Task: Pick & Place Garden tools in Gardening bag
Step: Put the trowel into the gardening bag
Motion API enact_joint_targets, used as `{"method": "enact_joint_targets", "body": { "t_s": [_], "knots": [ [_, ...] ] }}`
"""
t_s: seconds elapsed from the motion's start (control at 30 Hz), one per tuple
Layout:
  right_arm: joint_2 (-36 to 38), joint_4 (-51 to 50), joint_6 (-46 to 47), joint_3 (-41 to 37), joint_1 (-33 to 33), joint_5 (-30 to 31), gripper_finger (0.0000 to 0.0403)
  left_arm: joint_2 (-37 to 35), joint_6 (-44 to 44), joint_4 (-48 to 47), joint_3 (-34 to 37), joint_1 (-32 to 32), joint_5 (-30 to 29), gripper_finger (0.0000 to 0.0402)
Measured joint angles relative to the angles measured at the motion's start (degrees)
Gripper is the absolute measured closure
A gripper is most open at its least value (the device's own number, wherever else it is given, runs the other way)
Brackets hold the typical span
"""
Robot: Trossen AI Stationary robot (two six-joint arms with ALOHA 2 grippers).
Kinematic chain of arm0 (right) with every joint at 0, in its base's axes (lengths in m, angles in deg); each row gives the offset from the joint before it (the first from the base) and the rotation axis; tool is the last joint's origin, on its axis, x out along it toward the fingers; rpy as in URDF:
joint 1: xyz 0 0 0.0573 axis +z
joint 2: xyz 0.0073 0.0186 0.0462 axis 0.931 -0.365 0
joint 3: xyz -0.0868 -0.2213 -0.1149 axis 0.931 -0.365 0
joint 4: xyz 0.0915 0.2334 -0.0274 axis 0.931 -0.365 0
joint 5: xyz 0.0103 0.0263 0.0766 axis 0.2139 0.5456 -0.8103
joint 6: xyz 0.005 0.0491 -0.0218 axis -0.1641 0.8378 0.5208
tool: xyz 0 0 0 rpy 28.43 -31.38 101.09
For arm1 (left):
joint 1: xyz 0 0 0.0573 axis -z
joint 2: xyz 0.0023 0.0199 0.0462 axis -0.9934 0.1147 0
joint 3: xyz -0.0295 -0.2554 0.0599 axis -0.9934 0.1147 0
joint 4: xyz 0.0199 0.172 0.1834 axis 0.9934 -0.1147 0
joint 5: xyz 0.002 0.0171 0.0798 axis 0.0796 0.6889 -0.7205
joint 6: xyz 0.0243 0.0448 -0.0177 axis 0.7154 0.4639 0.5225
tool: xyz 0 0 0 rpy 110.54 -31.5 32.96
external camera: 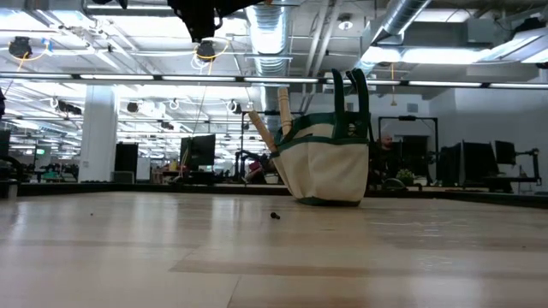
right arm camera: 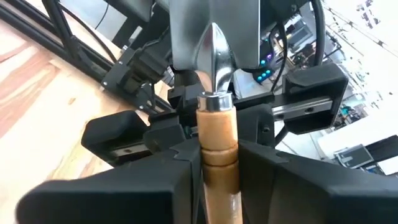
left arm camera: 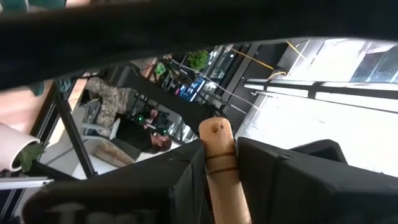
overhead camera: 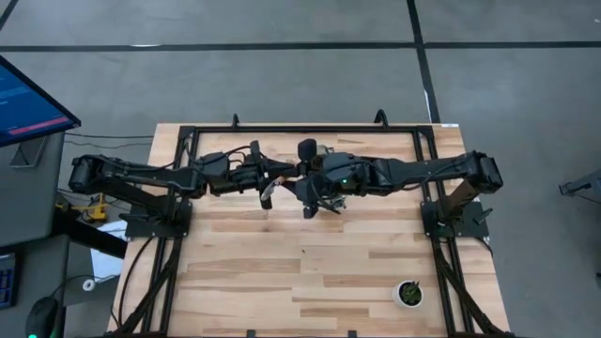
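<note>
Right hand [right arm camera: 219, 168] around trowel [right arm camera: 217, 134]

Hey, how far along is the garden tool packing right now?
Two wooden handles already stick out of the gardening bag. In hand: the right gripper is shut on a trowel, the left gripper on a wooden handle, possibly the same tool. The high view shows no loose tools on the table, so bagging what is held looks left.

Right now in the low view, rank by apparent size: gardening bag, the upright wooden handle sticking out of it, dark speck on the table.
1. gardening bag
2. upright wooden handle, exposed part only
3. dark speck, clearly the smallest
</note>
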Motion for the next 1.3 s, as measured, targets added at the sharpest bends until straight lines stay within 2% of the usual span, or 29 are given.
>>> {"method": "enact_joint_targets", "body": {
  "t_s": [0.33,0.5,0.73,0.87,0.97,1.07,1.2,1.3],
  "knots": [
    [0.02,0.19,1.24,0.00,0.33,1.55,0.0338,0.02,1.00,0.04,0.02,0.00,-0.24,0.0341],
    [2.44,0.97,3.15,-0.13,0.42,1.37,0.0338,-0.10,2.25,1.60,-0.12,0.00,-0.58,0.0322],
    [11.26,1.48,10.73,0.09,-2.51,-5.41,0.0339,-0.58,6.51,2.16,0.04,-0.11,-0.90,0.0294],
    [17.56,-4.66,15.87,-1.47,-6.06,-11.17,0.0339,-1.67,9.76,2.23,0.02,-0.09,-0.58,0.0290],
    [25.62,-4.86,20.32,-9.65,-8.81,-13.96,0.0339,-3.12,14.24,2.62,0.00,-0.09,-0.50,0.0290],
    [34.68,1.08,26.04,-22.77,-10.45,-14.20,0.0339,-4.43,20.10,2.40,-0.01,-0.22,-0.35,0.0289],
    [44.61,15.33,32.43,-41.10,-10.84,-9.36,0.0339,-5.27,29.59,0.90,-0.01,-0.22,-0.25,0.0291],
    [47.83,25.58,36.72,-52.58,-10.82,-6.23,0.0339,-5.17,34.80,-3.07,-0.02,-0.22,-0.25,0.0304]
  ]
}}
